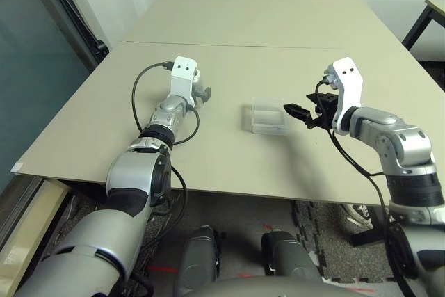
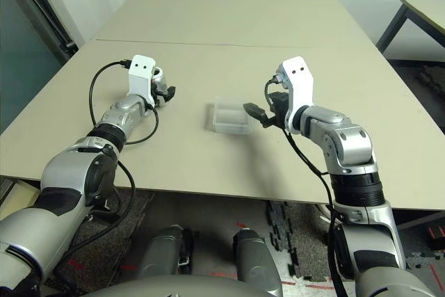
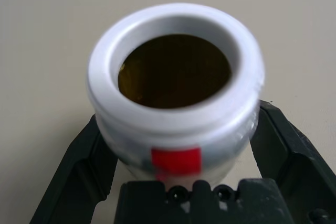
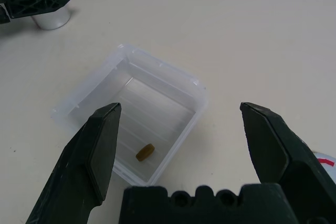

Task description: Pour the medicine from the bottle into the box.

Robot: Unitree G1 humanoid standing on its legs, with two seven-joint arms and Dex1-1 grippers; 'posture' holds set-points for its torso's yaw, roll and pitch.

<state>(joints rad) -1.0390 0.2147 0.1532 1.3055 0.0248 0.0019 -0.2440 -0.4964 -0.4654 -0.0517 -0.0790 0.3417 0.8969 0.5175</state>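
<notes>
Now the left gripper [image 3: 176,145] stands spread around the upright white-rimmed silver bottle [image 3: 176,98], left of the clear plastic box [image 4: 131,114]; withdraw straight back. Right gripper [image 4: 184,145] hangs wide, empty.

Setting: a robotics lab or test room; a large plain beige table [image 1: 278,39] carries almost nothing; a second black-framed table [image 1: 425,22] stands alongside; bare pale walls; dark interlocking floor mats [image 1: 323,224] with red tape marks lie beneath.
</notes>
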